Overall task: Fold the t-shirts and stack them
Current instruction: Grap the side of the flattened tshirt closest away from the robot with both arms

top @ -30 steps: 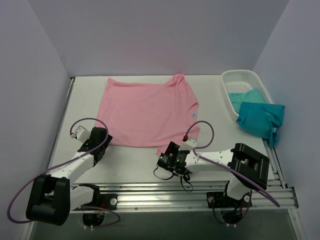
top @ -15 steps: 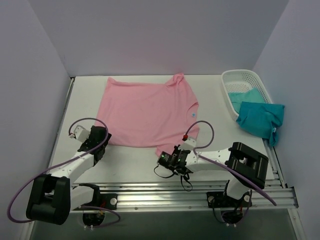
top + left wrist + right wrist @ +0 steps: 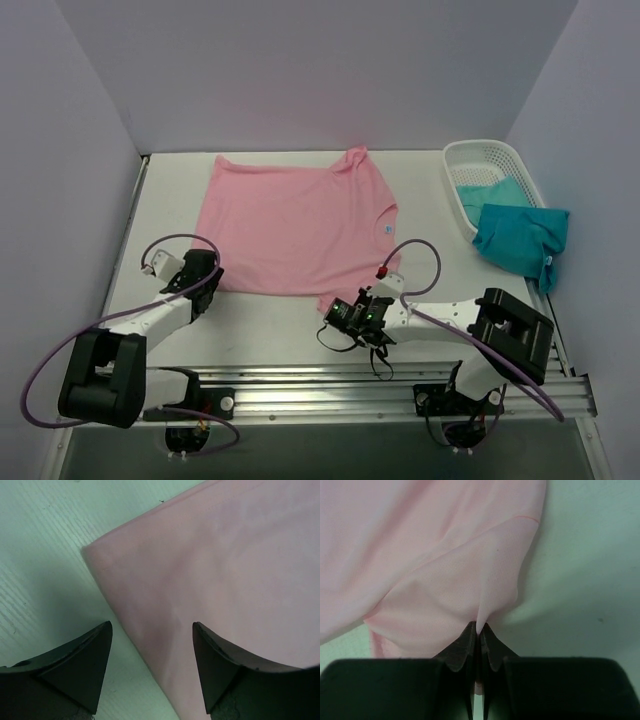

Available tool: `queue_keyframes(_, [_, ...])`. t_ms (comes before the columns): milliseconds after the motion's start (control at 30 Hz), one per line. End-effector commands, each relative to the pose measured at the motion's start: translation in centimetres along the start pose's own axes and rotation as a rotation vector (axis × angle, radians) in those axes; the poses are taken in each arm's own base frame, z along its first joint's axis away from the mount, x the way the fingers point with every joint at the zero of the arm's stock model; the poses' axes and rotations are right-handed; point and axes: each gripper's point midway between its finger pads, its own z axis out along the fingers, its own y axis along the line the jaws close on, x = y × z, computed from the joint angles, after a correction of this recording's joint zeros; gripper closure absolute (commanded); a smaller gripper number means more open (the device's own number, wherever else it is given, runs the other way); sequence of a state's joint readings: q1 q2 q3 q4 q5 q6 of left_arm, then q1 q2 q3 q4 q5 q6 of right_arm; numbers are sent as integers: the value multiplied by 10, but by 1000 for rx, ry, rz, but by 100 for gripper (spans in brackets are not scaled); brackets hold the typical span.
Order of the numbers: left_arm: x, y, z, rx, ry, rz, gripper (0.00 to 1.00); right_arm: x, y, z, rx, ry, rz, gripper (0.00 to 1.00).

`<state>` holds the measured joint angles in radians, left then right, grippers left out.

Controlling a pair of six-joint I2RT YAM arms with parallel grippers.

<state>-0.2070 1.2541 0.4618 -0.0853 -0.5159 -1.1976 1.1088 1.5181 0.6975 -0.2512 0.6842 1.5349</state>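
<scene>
The light pink t-shirt lies spread flat on the white table, its small blue neck label on the right side. My right gripper is at the shirt's near right corner. In the right wrist view it is shut on a pinched fold of the pink t-shirt. My left gripper is at the near left corner. Seen from the left wrist it is open, straddling the hem of the pink t-shirt. One teal t-shirt hangs over the basket's near end and another teal t-shirt lies inside.
The white lattice basket stands at the back right, close to the right wall. Purple walls close in the table on the left, back and right. The metal rail with both arm bases runs along the near edge.
My right gripper has shut on the pink shirt's near right corner and shifted slightly right. My left gripper has edged onto the near left corner, its jaws narrowing a little.
</scene>
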Motion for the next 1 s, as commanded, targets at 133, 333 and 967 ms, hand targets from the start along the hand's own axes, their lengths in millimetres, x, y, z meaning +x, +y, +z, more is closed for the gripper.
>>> queue_keyframes(133, [12,-12,16,-21,43,16,50,-30,-21,3,27,-55,10,100])
queue_keyframes(333, [20,-19,18,-4,67,35,64,-33,-26,5,31,-55,9,100])
queue_keyframes(967, [19,-20,14,-23,76,79,90,-41,-28,1,25,-63,11,100])
